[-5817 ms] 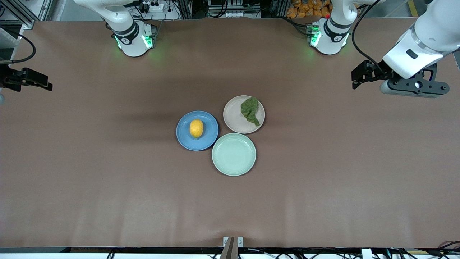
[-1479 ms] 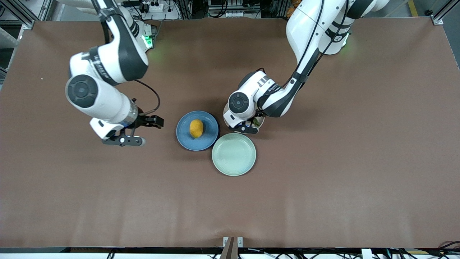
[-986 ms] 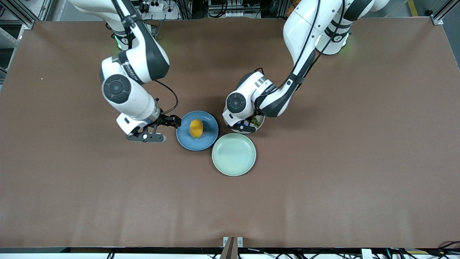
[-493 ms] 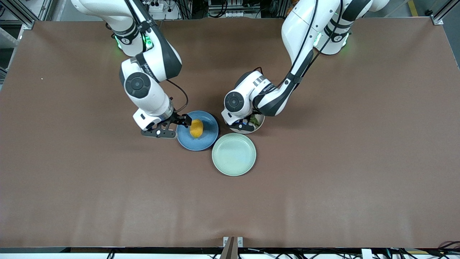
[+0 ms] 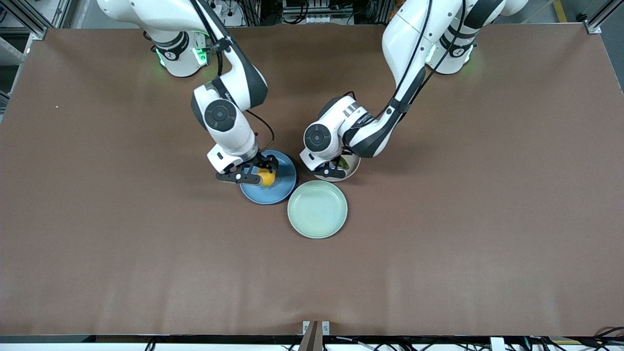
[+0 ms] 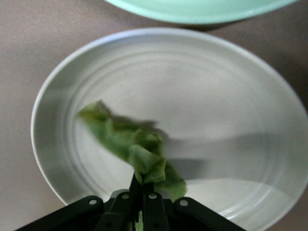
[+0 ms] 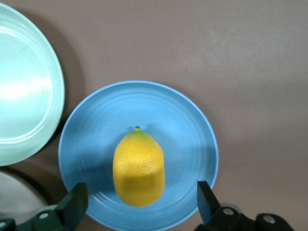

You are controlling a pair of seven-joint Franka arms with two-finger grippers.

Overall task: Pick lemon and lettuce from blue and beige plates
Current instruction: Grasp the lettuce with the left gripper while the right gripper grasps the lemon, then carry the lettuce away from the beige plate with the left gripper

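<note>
The right gripper (image 7: 139, 207), which half a second ago was hanging beside the blue plate (image 5: 285, 183), is now hovering right over the lemon (image 7: 138, 167) with its fingers spread wide on either side, so a descent and squeeze is likely coming next. The left gripper (image 6: 143, 197) is staying low over the beige plate (image 6: 250, 96), beside the blue plate, pinching the lettuce (image 6: 130, 147) between closed fingers, with the leaf's tip still trailing on the plate and the mint-green plate (image 5: 317, 209) sitting empty nearby.

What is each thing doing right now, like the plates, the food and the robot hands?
lemon: lying loose on the blue plate
lettuce: pinched at one end, over the beige plate
mint plate: nothing on it
left gripper: shut on the lettuce
right gripper: open, over the lemon
</note>
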